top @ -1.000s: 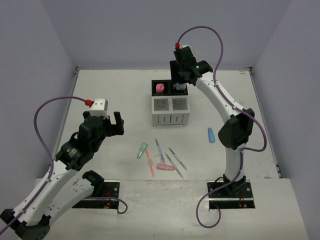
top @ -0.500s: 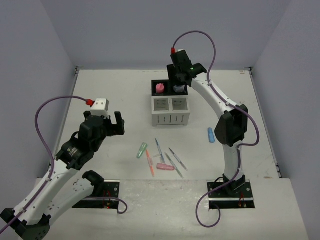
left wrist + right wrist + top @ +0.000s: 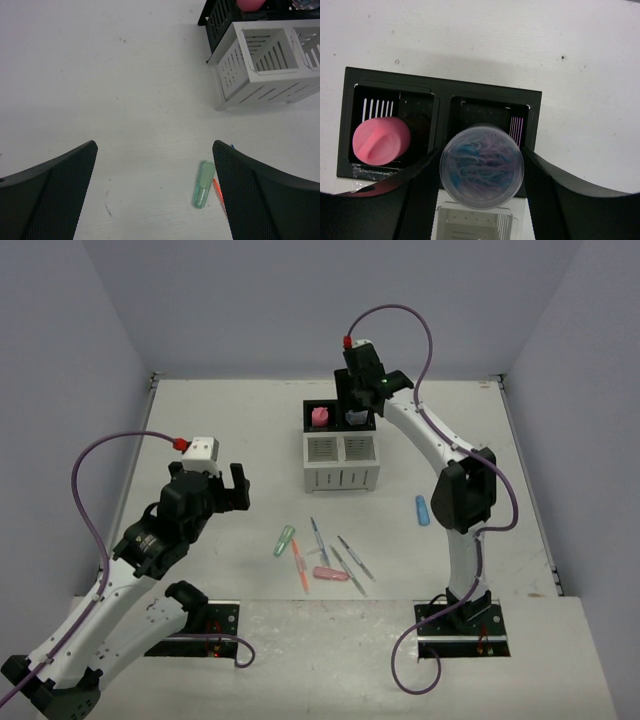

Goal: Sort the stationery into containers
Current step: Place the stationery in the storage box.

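Note:
My right gripper [image 3: 358, 412] is shut on the round grey-blue puck [image 3: 482, 172] and holds it over the right black bin [image 3: 492, 112] of the organizer [image 3: 340, 475]. The pink eraser [image 3: 381, 141] lies in the left black bin. My left gripper [image 3: 155, 150] is open and empty above the table, left of the loose stationery. A green marker [image 3: 202, 184] lies just inside its right finger. On the table lie an orange pen [image 3: 299, 565], a blue pen [image 3: 318, 538], a pink marker [image 3: 330, 574], two grey pens [image 3: 355, 557] and a blue marker [image 3: 422, 510].
The two white slotted bins [image 3: 265, 65] stand at the near side of the organizer with nothing showing in them. Grey walls enclose the white table [image 3: 220, 430] at the back and both sides.
My right gripper has moved down a little over the black bins with the puck in it. The left arm has not moved.

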`<control>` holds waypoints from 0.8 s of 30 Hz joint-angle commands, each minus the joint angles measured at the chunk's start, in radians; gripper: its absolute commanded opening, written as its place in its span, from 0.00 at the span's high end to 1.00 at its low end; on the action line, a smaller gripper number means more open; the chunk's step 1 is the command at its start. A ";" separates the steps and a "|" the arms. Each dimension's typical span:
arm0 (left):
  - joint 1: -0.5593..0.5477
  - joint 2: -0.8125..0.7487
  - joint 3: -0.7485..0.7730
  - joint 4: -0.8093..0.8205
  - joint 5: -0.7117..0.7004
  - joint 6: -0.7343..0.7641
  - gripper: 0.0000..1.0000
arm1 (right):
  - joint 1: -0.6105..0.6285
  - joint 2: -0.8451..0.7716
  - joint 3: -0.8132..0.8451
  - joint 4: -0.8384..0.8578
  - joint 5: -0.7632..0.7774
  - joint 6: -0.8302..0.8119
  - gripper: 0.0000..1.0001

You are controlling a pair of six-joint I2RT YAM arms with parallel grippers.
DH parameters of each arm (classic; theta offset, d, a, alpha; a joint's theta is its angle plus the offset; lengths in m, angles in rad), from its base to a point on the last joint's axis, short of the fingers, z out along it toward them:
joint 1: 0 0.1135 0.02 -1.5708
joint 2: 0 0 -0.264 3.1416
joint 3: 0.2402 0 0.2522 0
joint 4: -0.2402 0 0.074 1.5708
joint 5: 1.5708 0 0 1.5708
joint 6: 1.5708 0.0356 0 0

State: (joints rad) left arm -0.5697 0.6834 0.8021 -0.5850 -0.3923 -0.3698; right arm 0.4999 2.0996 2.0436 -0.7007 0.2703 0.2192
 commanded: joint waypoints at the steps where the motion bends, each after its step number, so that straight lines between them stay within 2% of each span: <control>1: 0.005 0.003 -0.009 0.039 0.009 0.035 0.00 | 0.000 -0.111 -0.012 -0.012 0.001 -0.006 0.40; 4: 0.005 0.005 -0.010 0.039 0.007 0.035 0.00 | 0.000 -0.107 -0.005 -0.014 0.007 -0.012 0.39; 11: 0.005 0.007 -0.009 0.038 0.010 0.035 0.00 | -0.002 -0.036 0.059 -0.024 0.009 -0.033 0.46; 16: 0.005 0.007 -0.009 0.039 0.010 0.035 0.00 | -0.015 0.006 0.119 -0.026 0.017 -0.043 0.44; 24: 0.005 0.011 -0.010 0.040 0.015 0.037 0.00 | -0.020 0.026 0.117 -0.024 -0.021 -0.039 0.41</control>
State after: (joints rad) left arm -0.5697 0.6924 0.8021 -0.5850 -0.3888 -0.3680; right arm 0.4844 2.1087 2.1132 -0.7472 0.2675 0.1963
